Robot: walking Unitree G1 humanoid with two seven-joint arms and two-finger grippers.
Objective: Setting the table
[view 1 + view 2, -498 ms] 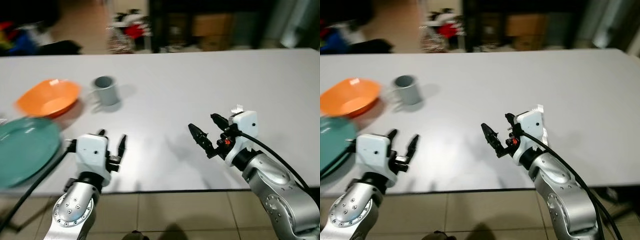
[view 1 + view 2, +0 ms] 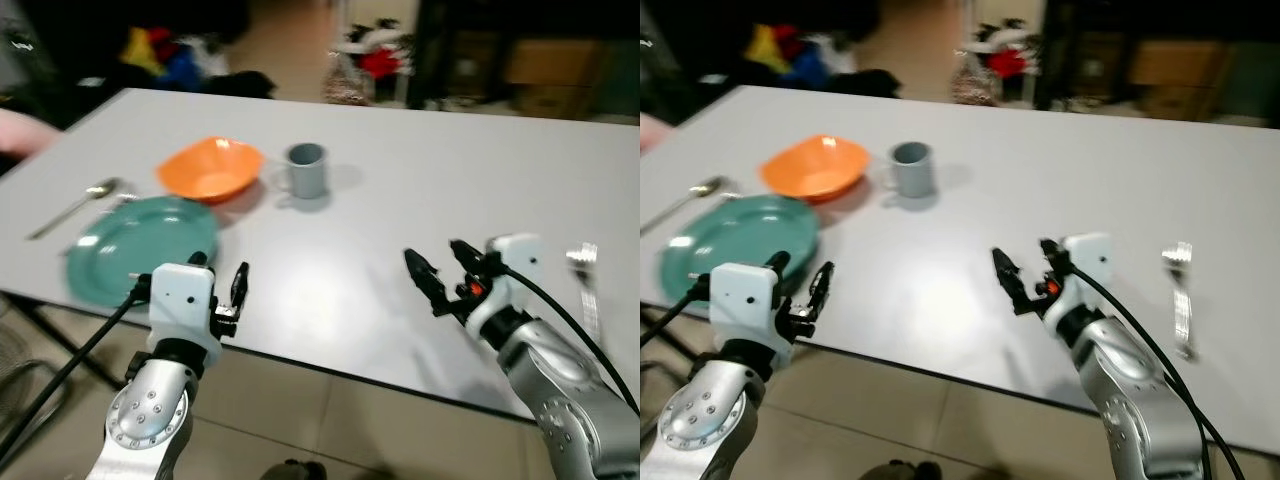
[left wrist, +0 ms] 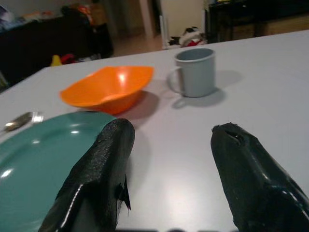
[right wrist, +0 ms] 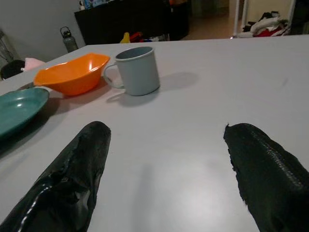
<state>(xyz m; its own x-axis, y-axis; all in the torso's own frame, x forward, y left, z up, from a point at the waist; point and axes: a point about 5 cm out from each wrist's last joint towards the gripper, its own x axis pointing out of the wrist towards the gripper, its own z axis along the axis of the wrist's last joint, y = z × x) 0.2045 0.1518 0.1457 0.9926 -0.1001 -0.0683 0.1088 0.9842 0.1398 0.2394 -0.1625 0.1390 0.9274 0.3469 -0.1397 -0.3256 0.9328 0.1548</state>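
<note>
On the white table, left to right: spoon, green plate beside orange bowl, left gripper spread wide and empty, grey mug, right gripper likewise, fork far right.

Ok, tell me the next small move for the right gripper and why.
Probably swing the right gripper, open and empty, to the left, away from the fork lying alone on the table to its right. The green plate sits far off on the robot's left, with the spoon beyond it.
</note>
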